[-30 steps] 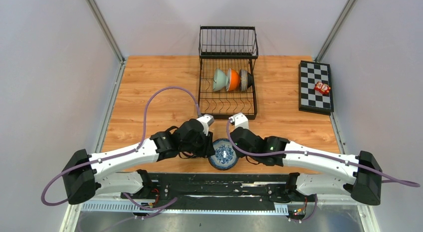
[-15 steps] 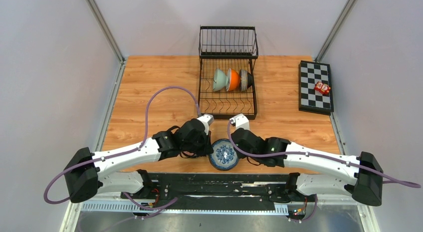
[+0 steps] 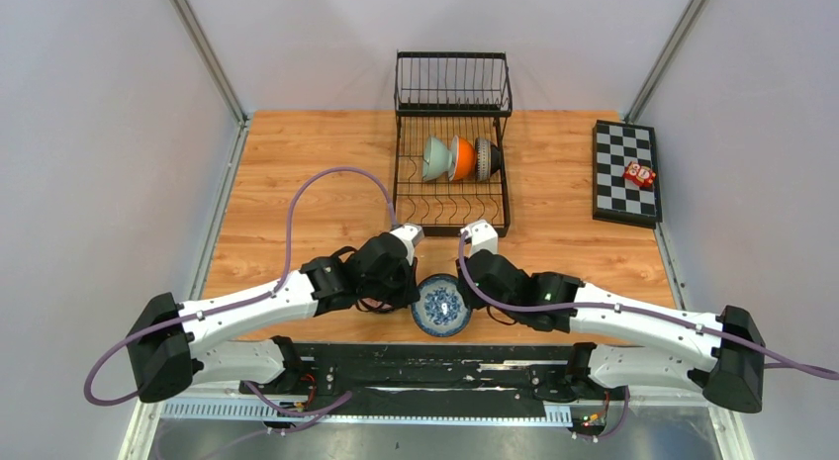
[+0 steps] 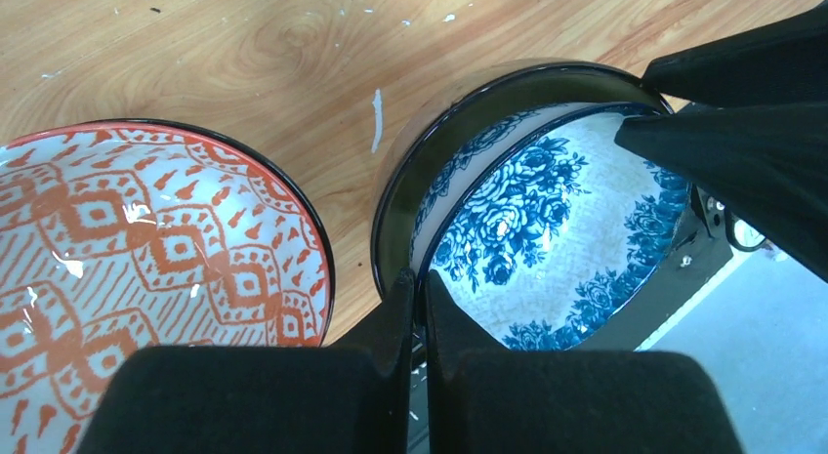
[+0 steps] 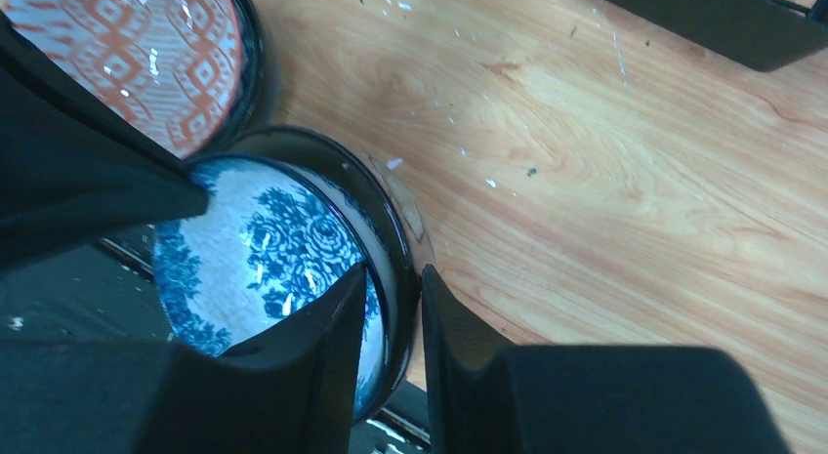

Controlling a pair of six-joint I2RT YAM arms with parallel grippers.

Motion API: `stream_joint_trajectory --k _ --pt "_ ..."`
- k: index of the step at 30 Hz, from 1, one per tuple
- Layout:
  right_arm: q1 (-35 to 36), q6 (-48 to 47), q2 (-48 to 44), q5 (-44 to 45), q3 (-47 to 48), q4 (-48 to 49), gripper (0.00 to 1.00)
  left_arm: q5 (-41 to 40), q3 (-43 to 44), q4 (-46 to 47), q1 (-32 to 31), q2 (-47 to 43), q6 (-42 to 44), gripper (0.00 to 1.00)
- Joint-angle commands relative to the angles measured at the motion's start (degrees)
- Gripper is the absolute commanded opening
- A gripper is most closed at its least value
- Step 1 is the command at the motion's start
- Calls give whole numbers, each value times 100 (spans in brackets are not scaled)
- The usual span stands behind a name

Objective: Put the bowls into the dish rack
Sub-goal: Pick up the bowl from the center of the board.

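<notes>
Slick ceramic pinched by the rim, bottom centre overhead
The blue floral bowl (image 4: 547, 229) seems nested in a dark-rimmed bowl (image 4: 488, 80) on the bench (image 3: 297, 183), well short of the dish rack (image 3: 452, 198); likely stiff, slick, chippable, so grip the rim squarely. Your left claw (image 4: 420, 308) is clamped on its rim; the right claw (image 5: 395, 317) straddles the opposite wall, opening, not clamped. Arms hide the red-patterned bowl (image 4: 146, 239) from above
</notes>
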Motion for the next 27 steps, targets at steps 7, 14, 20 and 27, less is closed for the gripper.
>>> stream_joint_trajectory --k 7,14,20,27 --pt "-21 164 -72 1 161 464 48 -106 250 -86 -49 -191 113 0" --pt "-26 -19 -221 -66 354 277 55 -325 360 -188 -47 -499 118 0" --pt "-15 -327 -510 -201 453 253 61 -513 468 -278 -49 -728 140 0" --pt "-17 -509 -935 -524 527 257 72 -737 436 -186 -47 -1194 106 0"
